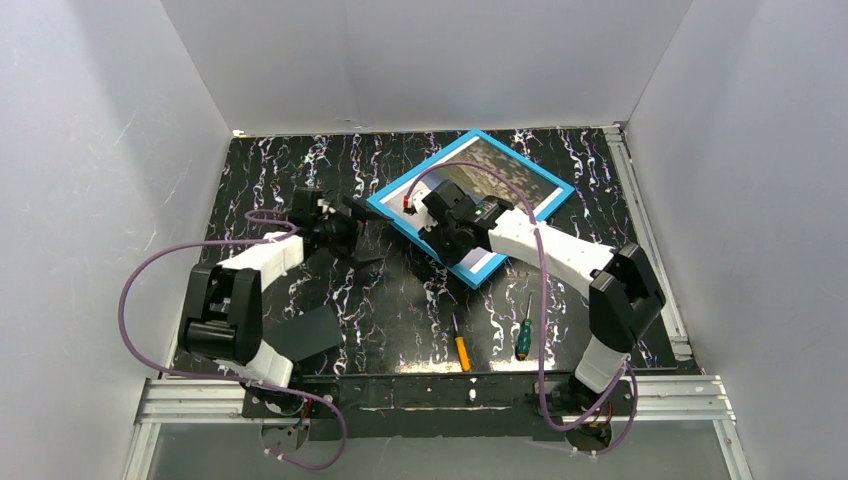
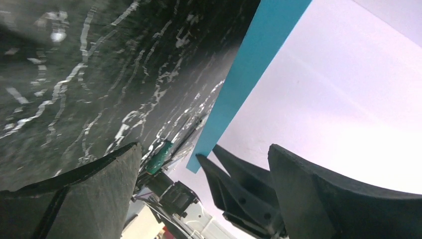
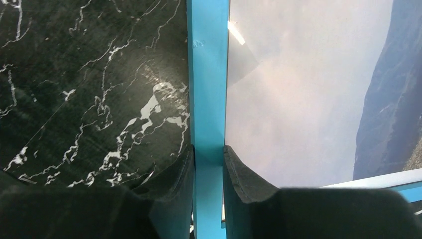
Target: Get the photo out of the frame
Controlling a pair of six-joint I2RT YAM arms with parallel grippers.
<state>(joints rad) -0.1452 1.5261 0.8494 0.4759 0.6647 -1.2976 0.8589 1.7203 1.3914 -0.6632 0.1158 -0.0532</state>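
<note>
The blue frame [image 1: 400,190] lies tilted at the back middle of the table, with the photo [image 1: 500,170] inside it. My right gripper [image 1: 433,243] is shut on the frame's near-left edge. In the right wrist view its fingers [image 3: 181,174] clamp the blue frame [image 3: 208,74], and the photo [image 3: 298,89] shows pale sky and blue mountains. My left gripper [image 1: 366,234] is open and empty just left of the frame's left corner. In the left wrist view its gripper [image 2: 203,149] is spread wide, with the frame's blue edge [image 2: 249,64] ending between its fingers.
A dark flat board [image 1: 308,335] lies by the left arm's base. An orange-handled screwdriver [image 1: 461,350] and a green-handled screwdriver [image 1: 523,340] lie near the front edge. White walls close in on three sides.
</note>
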